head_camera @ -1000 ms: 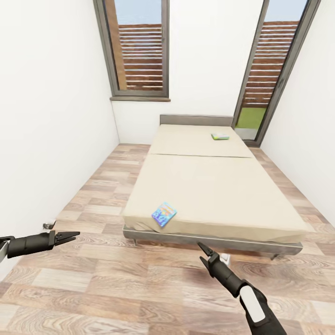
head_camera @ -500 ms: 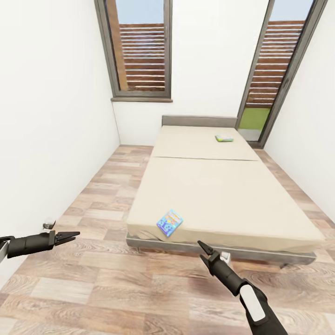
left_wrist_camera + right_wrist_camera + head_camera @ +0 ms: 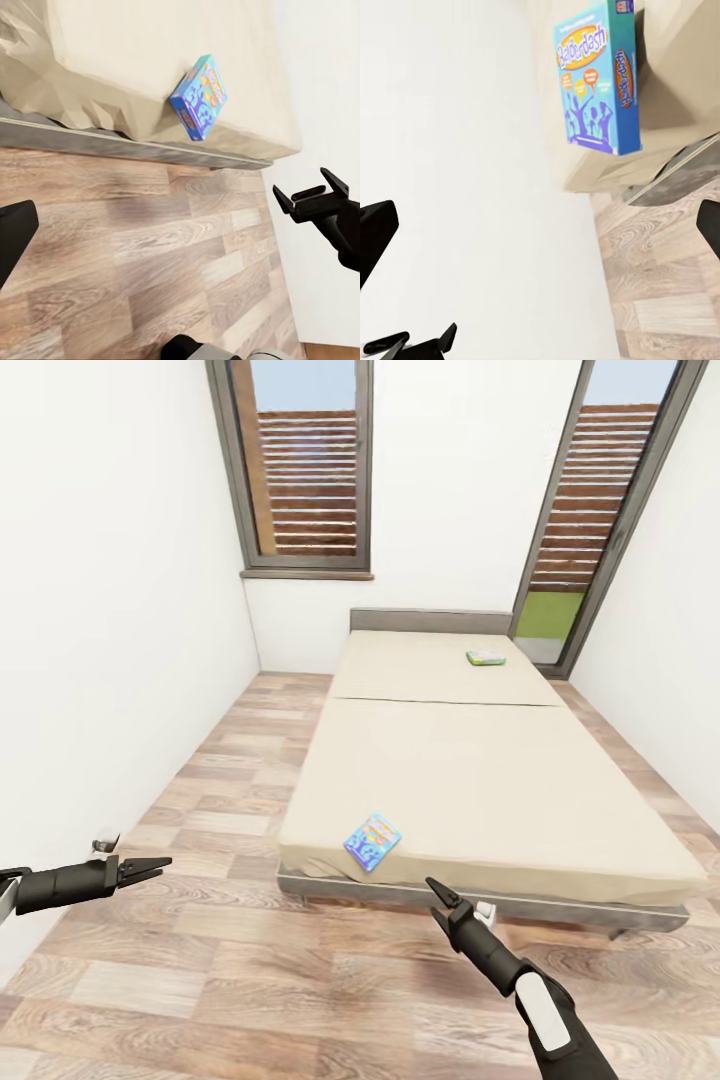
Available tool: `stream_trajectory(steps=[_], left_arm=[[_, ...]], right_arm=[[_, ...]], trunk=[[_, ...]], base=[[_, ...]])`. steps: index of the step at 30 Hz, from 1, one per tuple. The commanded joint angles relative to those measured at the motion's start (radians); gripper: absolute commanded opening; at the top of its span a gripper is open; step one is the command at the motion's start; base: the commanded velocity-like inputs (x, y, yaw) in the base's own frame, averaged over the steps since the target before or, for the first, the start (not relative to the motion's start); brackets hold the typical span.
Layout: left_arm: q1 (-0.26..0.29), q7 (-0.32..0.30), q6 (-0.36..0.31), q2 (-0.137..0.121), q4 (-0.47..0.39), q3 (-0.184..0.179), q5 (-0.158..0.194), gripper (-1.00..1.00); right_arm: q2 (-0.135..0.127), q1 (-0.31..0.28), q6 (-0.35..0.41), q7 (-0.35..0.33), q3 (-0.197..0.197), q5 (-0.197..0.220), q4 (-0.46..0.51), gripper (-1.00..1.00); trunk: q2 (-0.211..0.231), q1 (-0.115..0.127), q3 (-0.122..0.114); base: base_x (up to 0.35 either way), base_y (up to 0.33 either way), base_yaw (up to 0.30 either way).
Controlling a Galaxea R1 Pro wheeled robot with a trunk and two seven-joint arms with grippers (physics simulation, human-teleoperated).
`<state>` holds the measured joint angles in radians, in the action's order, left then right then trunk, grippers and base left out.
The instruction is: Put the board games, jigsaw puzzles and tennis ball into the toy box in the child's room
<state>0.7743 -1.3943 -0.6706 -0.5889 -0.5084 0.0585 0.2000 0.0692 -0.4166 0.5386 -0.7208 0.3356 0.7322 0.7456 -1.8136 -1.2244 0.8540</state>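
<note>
A: Where is the blue board game (image 3: 372, 841) lying?
B: At the bed (image 3: 480, 780) foot corner. Both the left gripper (image 3: 150, 866) and right gripper (image 3: 436, 889) are hanging apart, empty. Keep approaching squarely.

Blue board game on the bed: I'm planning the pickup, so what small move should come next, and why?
Probably roll a little closer to the bed. The blue board game lies at the near corner of the mattress, while the right gripper hangs over the floor short of the frame, apparently open and empty, and the left gripper is farther off.
</note>
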Motion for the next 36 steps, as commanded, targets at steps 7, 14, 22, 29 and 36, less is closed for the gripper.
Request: stream_trajectory(steps=[7,14,22,29,36], left_arm=[[0.0,-0.001,-0.011,0.003,0.0,0.0,0.003,1.0],[0.0,0.0,-0.012,0.015,-0.001,0.0,0.001,1.0],[0.0,-0.002,-0.01,0.018,-0.001,0.001,0.001,1.0],[0.0,-0.004,-0.009,0.018,-0.002,0.001,0.002,1.0],[0.0,-0.005,-0.01,0.018,-0.002,0.004,0.003,1.0]], right_arm=[[-0.002,-0.001,0.009,-0.001,0.005,0.005,-0.006,1.0],[-0.003,-0.001,0.009,0.0,0.006,0.006,-0.01,1.0],[-0.003,-0.001,0.008,0.006,0.007,0.005,-0.011,1.0],[-0.003,-0.001,0.006,0.007,0.007,-0.002,-0.011,1.0],[-0.003,-0.001,0.005,0.007,0.006,-0.007,-0.01,1.0]], trunk=[[0.0,0.0,0.001],[0.0,0.0,0.001],[0.0,0.0,0.001],[0.0,0.0,0.001],[-0.007,-0.004,0.004]], base=[[0.021,0.104,0.0],[0.1,0.147,0.0],[0.02,0.025,0.0],[0.002,0.003,0.0],[0.0,0.0,0.0]])
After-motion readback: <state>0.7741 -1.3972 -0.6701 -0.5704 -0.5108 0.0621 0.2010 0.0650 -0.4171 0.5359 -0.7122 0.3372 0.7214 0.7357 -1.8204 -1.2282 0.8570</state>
